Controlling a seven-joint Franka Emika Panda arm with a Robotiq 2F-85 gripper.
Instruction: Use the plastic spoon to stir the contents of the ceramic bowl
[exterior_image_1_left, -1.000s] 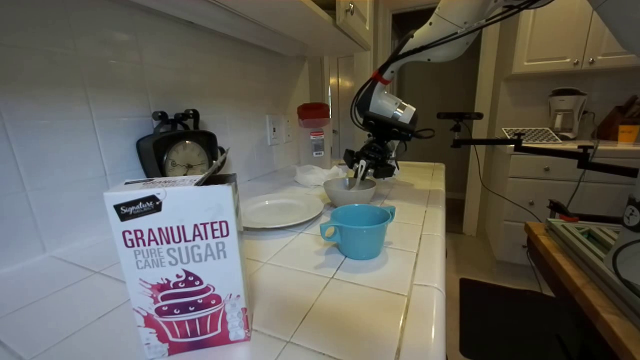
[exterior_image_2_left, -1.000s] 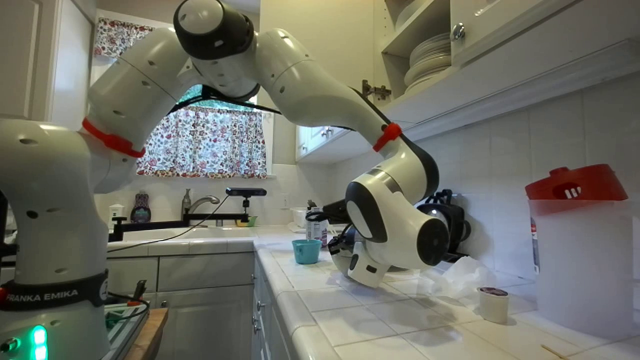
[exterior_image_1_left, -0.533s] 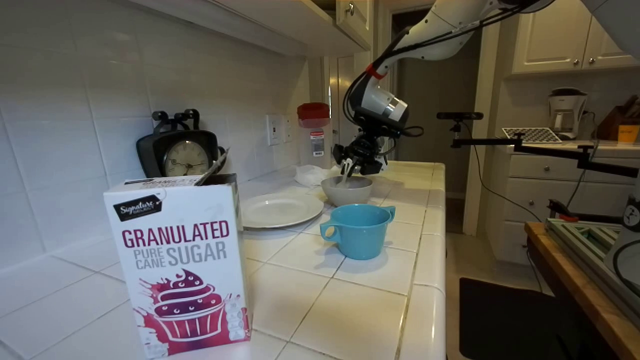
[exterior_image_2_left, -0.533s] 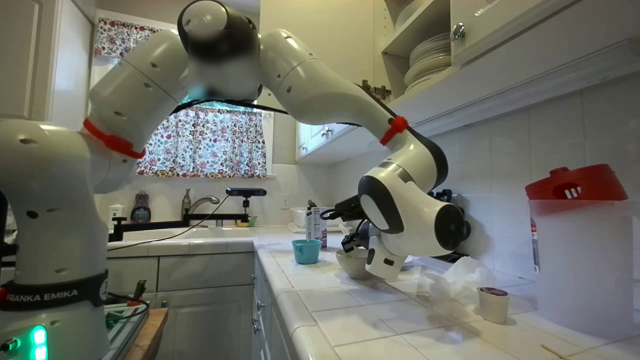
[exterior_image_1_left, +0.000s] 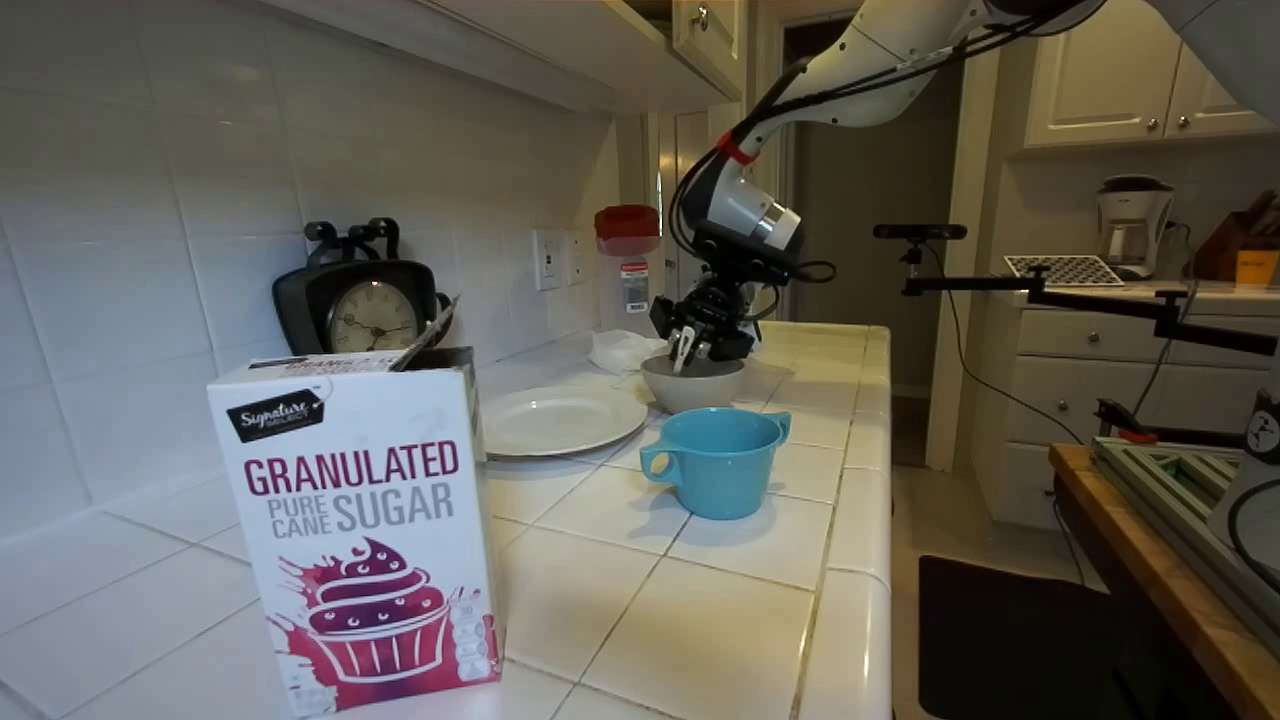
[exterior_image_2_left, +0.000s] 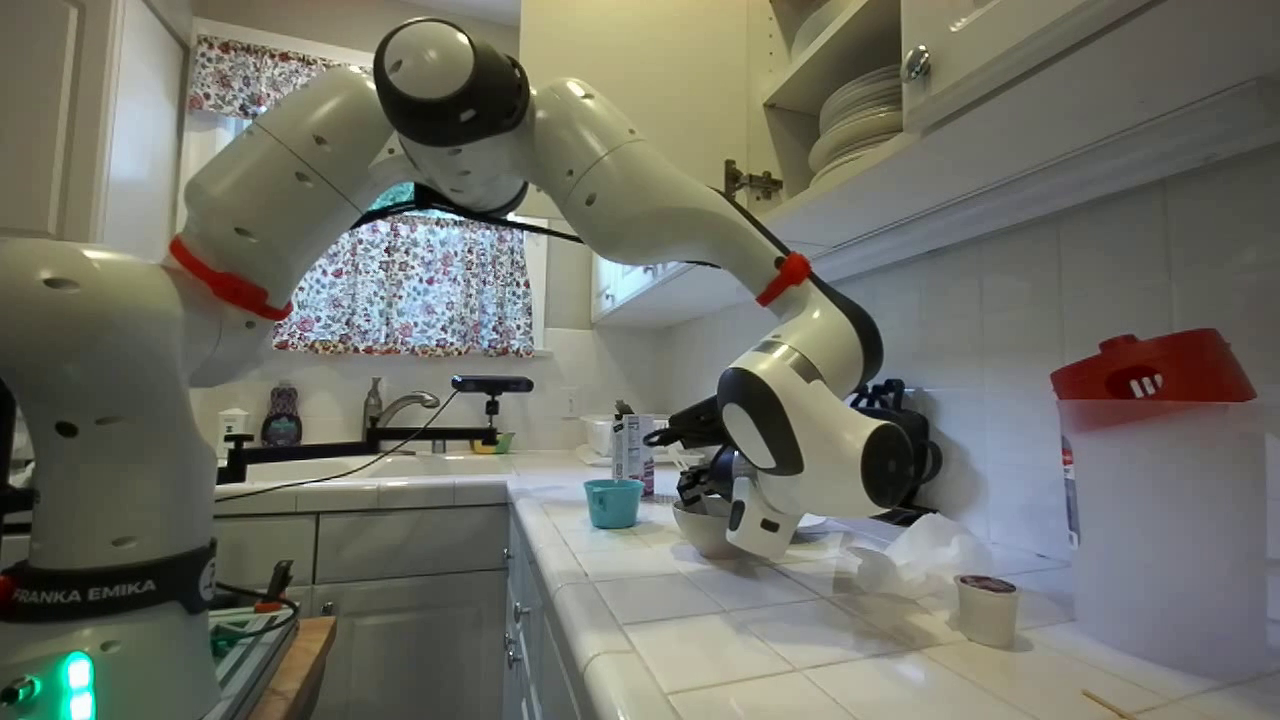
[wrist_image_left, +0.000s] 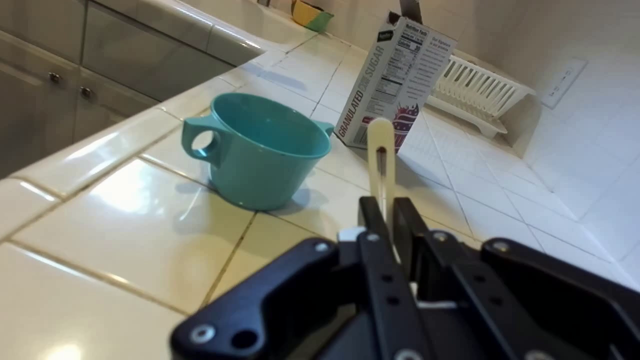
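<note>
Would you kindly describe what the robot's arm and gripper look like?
The arm is glossy white and rounded, with black-ringed joints, red bands, black cables and a black base strap reading FRANKA EMIKA. The black gripper has angular linkages with silver screws.

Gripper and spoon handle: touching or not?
Touching. The wrist view shows the gripper shut on the spoon handle, whose slotted end sticks out of the grip.

In an exterior view, the inner bottom of the bowl (exterior_image_1_left: 692, 392) is hidden, also the lower end of the spoon (exterior_image_1_left: 683, 349), and part of the plate (exterior_image_1_left: 565, 420) beside this bowl.
</note>
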